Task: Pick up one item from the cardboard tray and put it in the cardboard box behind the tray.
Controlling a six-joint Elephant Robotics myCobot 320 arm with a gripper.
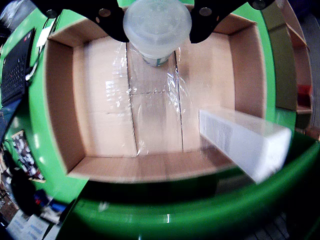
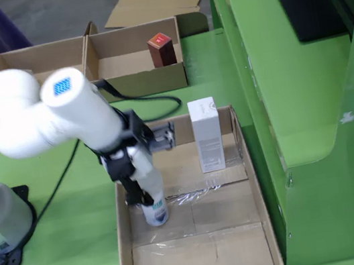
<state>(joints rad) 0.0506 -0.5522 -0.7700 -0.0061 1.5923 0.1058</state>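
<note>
White plastic bottle [image 2: 154, 209] hangs clamped in my pincer [image 2: 140, 194] low over the brown cardboard box [image 2: 252, 181]; released badly, I judge it topples against the tall white carton [image 2: 207, 134].

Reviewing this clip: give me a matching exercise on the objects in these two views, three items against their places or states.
Items:
1. translucent plastic bottle
2. tall white carton
3. small red box

Places or states:
A. standing upright inside the near cardboard tray, clear of the arm
B. inside the far, divided cardboard box
C. at the black gripper, over the tray's floor

Pairs: 1-C, 2-A, 3-B
</note>
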